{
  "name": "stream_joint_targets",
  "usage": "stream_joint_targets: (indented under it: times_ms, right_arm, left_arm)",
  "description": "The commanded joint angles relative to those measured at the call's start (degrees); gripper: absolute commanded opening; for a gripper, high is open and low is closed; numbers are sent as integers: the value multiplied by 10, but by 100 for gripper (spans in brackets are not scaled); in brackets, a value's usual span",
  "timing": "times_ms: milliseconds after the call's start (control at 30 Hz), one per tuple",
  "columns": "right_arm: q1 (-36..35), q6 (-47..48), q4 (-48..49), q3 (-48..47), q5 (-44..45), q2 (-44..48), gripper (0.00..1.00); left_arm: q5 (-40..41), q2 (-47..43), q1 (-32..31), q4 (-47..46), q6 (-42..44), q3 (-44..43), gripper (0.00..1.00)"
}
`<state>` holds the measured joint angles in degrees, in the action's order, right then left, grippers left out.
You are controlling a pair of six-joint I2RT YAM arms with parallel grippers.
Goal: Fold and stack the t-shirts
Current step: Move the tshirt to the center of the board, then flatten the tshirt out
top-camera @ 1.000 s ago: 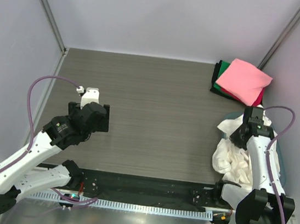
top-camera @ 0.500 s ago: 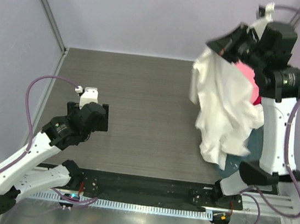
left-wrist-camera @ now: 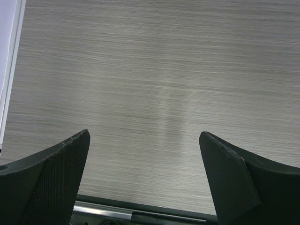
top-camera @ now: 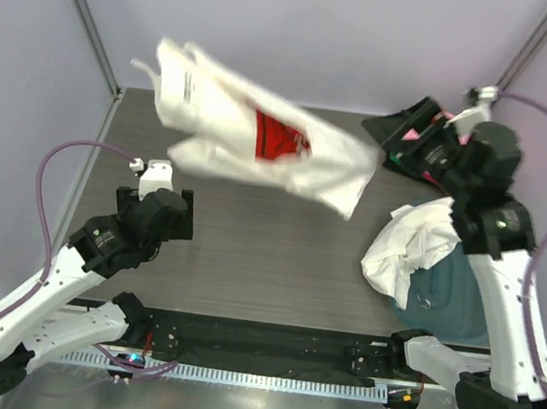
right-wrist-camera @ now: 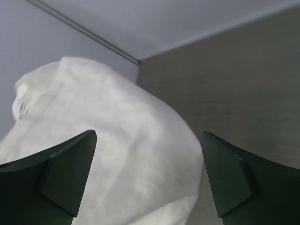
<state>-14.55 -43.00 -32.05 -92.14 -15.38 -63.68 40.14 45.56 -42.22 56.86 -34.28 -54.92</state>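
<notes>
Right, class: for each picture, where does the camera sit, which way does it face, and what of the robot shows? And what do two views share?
Top external: above and behind the arms, looking down on the table; both arms show.
Left wrist: on the left arm, facing down at the table; open left gripper at the bottom.
Right wrist: on the right arm, facing across the table toward the walls; open right gripper at the bottom.
Shared: top external and right wrist both show the airborne white t-shirt.
</notes>
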Motion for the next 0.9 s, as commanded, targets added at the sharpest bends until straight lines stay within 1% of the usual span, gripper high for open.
stream_joint_targets:
  times_ms: [0,67,167,333,367,467,500,600,633,700,767,833,867]
  right_arm:
    - [20,15,-86,146,92,-38,100]
    - [41,14,-87,212,109,-22,100]
    - [47,13,-88,247,121,-12,100]
    - [27,11,-58,294,63,4,100]
    - [0,10,-53,313,64,8,100]
    - [-49,11,-36,353,83,16,99]
    - [-79,12,-35,362,90,15,99]
    - [-129,10,-26,395,108,-12,98]
    - [-167,11,-21,404,121,-21,98]
    - [-196,13,-20,405,136,-59,98]
    - [-211,15,-23,403,151,-82,98]
    - [-210,15,-47,394,211,-81,99]
    - [-210,13,-56,391,267,-75,100]
  left_arm:
    - [23,-9,4,1,-10,2,100]
    - [23,-15,3,1,-12,2,100]
    - [20,-21,3,-3,-12,3,100]
    - [16,-4,4,-2,-11,2,100]
    - [16,-2,4,0,-11,2,100]
    - [13,7,4,-2,-11,2,100]
    - [12,9,4,-2,-11,1,100]
    - [3,22,4,6,-29,-3,100]
    - [-6,33,4,7,-56,-3,100]
    - [-47,46,4,-6,-74,5,100]
    - [-66,70,4,-17,-102,19,100]
    - [-74,83,4,-25,-115,31,100]
    - [-77,88,4,-25,-123,34,100]
